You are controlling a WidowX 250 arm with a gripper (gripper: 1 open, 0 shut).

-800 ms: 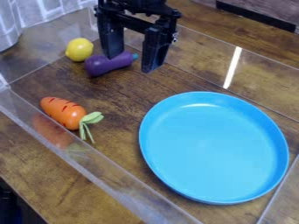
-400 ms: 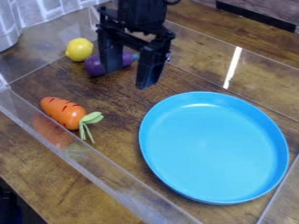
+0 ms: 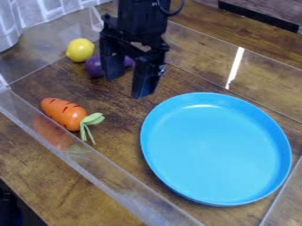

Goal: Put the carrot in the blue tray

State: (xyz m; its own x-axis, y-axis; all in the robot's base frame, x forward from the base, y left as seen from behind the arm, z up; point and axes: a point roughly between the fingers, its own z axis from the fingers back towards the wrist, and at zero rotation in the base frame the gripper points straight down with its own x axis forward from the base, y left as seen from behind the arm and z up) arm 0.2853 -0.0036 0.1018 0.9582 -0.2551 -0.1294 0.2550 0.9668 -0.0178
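The orange carrot [image 3: 64,112] with its green leafy top lies on the wooden table at the left. The big round blue tray [image 3: 217,146] rests at the right front, nothing in it. My black gripper [image 3: 129,78] hangs pointing down above the table's middle back, up and to the right of the carrot and left of the tray's far rim. Its two fingers stand apart and open, with nothing between them.
A yellow lemon [image 3: 79,49] and a purple eggplant [image 3: 97,64] sit at the back left, the eggplant partly hidden behind my gripper. A clear plastic wall edges the table's left and front sides.
My gripper has come forward and lower, toward the camera, from over the eggplant to the table's middle. It stayed open. The carrot and tray did not move.
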